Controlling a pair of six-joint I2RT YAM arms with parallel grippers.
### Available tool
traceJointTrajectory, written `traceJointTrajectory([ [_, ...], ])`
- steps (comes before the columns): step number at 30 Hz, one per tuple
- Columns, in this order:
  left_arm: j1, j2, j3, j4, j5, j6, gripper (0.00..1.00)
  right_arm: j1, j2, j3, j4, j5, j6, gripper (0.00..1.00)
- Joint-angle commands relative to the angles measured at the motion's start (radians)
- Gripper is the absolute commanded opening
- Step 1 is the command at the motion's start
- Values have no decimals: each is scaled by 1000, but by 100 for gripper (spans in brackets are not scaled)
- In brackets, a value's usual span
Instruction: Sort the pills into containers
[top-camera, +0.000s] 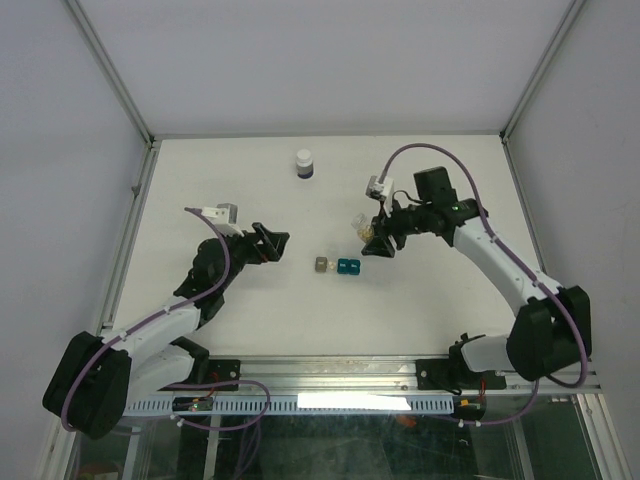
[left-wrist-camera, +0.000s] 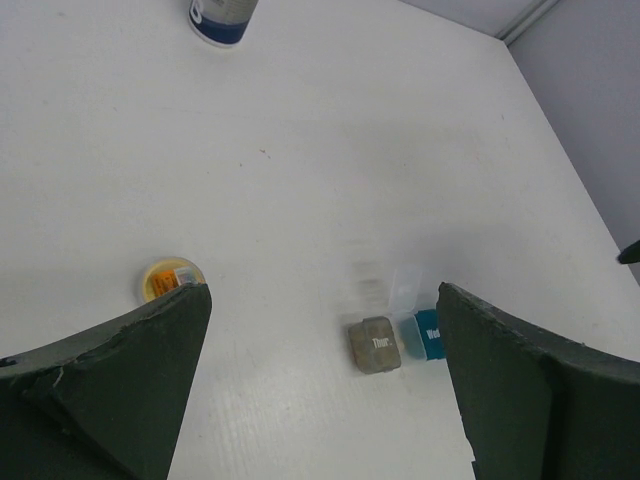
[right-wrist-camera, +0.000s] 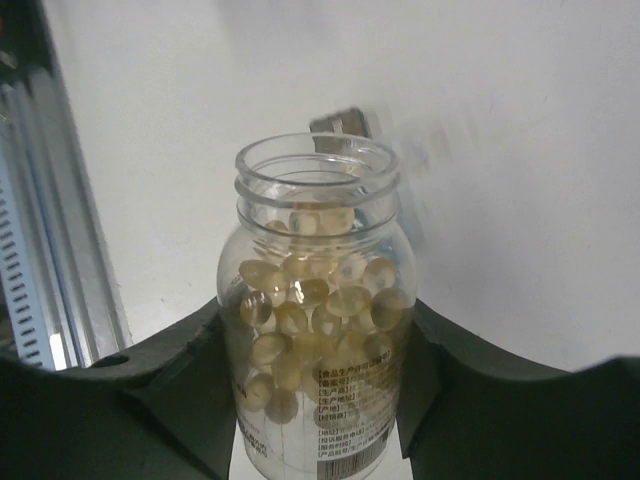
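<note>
My right gripper (top-camera: 380, 238) (right-wrist-camera: 318, 320) is shut on a clear vial (top-camera: 359, 225) (right-wrist-camera: 315, 400) with no cap on it. The vial is full of pale tan pills (right-wrist-camera: 305, 300) and is held above the table, just up and right of the containers. The grey-brown container (top-camera: 321, 265) (left-wrist-camera: 375, 346) is marked "Thur" and is closed. An open compartment lies between it and the teal container (top-camera: 348, 266) (left-wrist-camera: 427, 334), with one clear lid (left-wrist-camera: 405, 290) flipped open. My left gripper (top-camera: 274, 240) (left-wrist-camera: 322, 292) is open and empty, left of the containers.
A white-capped round bottle (top-camera: 305, 163) (left-wrist-camera: 222, 15) stands at the back of the table. A small round yellow-orange disc, like a cap (left-wrist-camera: 168, 279), lies on the table by my left gripper's left finger. Metal frame posts and walls edge the table.
</note>
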Motion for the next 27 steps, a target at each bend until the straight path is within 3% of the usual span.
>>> traceJointTrajectory([
  [1,8,63,111,-161,70,-85,99,-40,-206,-95,368,-319,173,0],
  [5,8,143,231,-349,67,-85,99,-42,-309,-166,617,-327,313,0],
  [8,8,179,295,-452,47,-63,95,-50,-326,-177,648,-335,369,0],
  [11,7,216,357,-551,2,-38,84,-100,-373,-262,703,-335,393,0],
  [16,-27,339,509,-765,-171,12,81,-174,-444,-367,817,-432,475,0],
  [27,-32,603,688,-871,-194,100,66,-178,-427,-350,788,-455,487,0],
])
